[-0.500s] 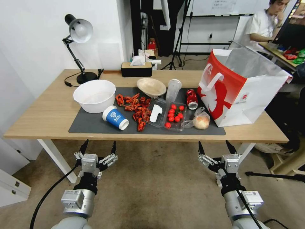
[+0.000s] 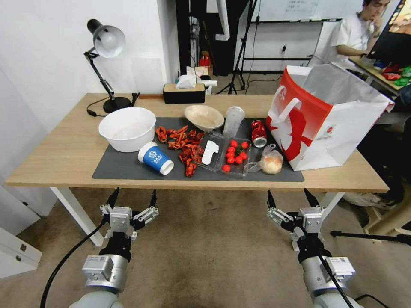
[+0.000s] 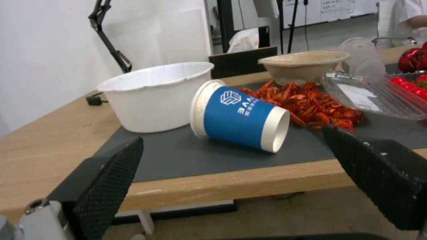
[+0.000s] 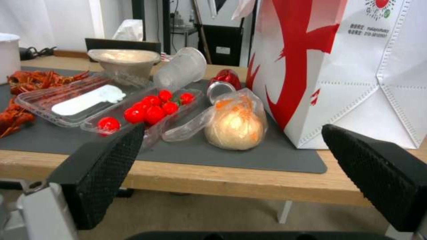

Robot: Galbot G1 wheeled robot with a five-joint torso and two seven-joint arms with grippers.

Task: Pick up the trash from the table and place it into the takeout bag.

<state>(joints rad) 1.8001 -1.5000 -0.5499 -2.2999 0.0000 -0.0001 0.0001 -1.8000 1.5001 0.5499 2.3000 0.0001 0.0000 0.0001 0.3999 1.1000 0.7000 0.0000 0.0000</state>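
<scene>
Red-and-white takeout bag (image 2: 325,124) stands on table's (image 2: 55,158) right end. Trash untouched on mat. Left tool (image 2: 132,199) and right tool (image 2: 291,200) spread empty, below table edge. Suggest right tool takes nearest bagged lump (image 2: 269,162), gripping plastic gently.

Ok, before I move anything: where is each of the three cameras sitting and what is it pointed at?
Head view: high on the robot, looking forward and down over the table; both arms show, left pincer and right pincer open, short of the near edge.
Left wrist view: low behind the left pincer, facing the tipped blue paper cup.
Right wrist view: low behind the right pincer, facing the bagged lump and takeout bag.
Both wrist views share the clear tray.
</scene>
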